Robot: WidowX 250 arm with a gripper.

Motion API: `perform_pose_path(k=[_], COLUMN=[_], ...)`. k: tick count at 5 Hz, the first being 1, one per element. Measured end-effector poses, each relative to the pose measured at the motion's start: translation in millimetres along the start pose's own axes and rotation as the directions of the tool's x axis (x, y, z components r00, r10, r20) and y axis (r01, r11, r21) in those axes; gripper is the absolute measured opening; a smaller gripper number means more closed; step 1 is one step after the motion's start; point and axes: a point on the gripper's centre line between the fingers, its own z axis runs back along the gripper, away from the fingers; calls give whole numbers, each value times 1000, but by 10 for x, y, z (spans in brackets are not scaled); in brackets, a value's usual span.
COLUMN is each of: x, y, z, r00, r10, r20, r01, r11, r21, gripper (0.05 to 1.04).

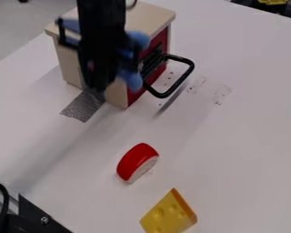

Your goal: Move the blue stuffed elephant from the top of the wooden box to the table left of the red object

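Note:
The black gripper (98, 84) hangs down at the upper left, in front of a small wooden cabinet (116, 94). Something blue (134, 59) shows on both sides of the dark arm; I cannot tell what it is or whether it is held. The cabinet has a pale top and a dark red front, from which a black loop handle (188, 73) sticks out to the right of the gripper. Lower down, a red piece of toy food with a whitish face (136, 160) lies near the middle. A yellow toy cheese wedge (167, 215) with holes lies at the bottom.
A strip of grey mesh-like tape (83, 107) is on the white table (245, 141) below the gripper. Black hardware with a cable (35, 218) occupies the lower left corner. A dark item with a yellow part (272, 2) stands at the top right edge.

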Motion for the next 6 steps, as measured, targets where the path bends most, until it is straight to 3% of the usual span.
perform_pose_path(k=[2,3,4,6], x=[-708,-862,-872,-892], y=[120,180,166,84], z=[-806,-997,-944,-515], r00=[978,971,975,990], r10=[77,95,93,84], r20=[-196,-220,-202,-116], r01=[-82,-105,-101,-85], r11=[997,994,994,996], r21=[-17,-35,-30,-2], gripper=[86,102,280,902])
